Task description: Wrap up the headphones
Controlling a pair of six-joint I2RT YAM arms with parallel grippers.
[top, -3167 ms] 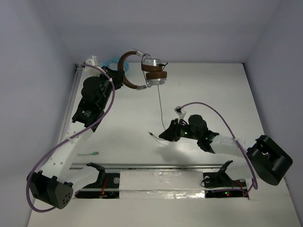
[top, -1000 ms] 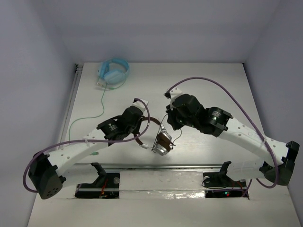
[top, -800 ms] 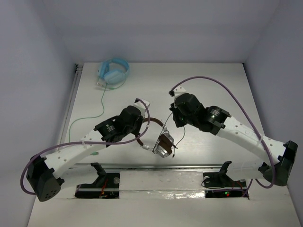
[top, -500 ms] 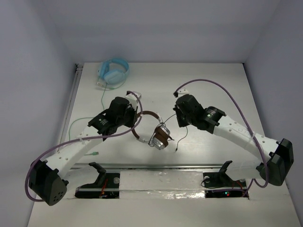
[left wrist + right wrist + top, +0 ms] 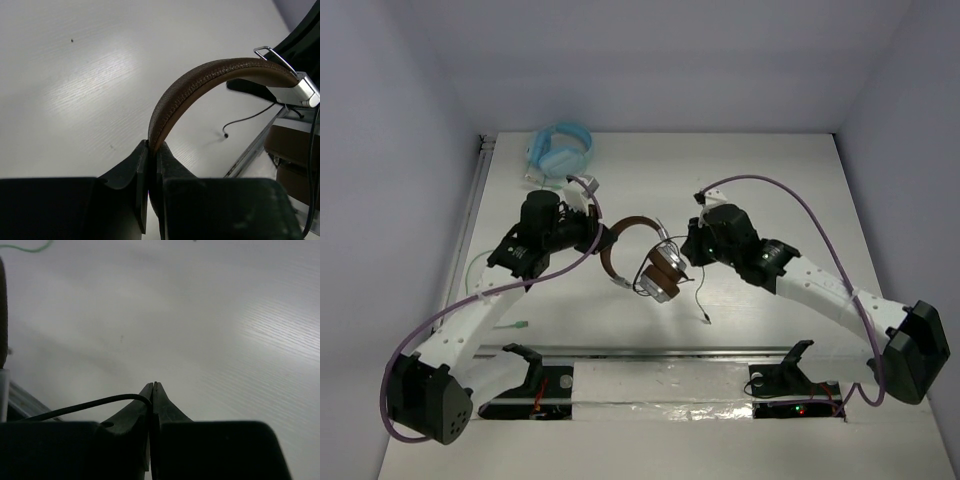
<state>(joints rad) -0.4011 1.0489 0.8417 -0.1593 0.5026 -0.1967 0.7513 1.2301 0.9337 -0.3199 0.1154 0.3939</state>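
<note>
The brown-and-silver headphones hang above the table's middle. My left gripper is shut on the brown headband, gripping its middle between the fingers. The ear pads and silver earcups hang at the right, with the black cable looped around them. My right gripper is shut on the thin black cable, just right of the earcups. The cable's loose end with its plug dangles down toward the table.
Light blue headphones lie at the far left corner, their green cable trailing down the left side to a plug. A metal rail runs along the near edge.
The left arm has moved toward the near edge with the headphones, the right one slightly away from it. The headband now arches upward between the grippers. The cable's free end has dropped lower.
</note>
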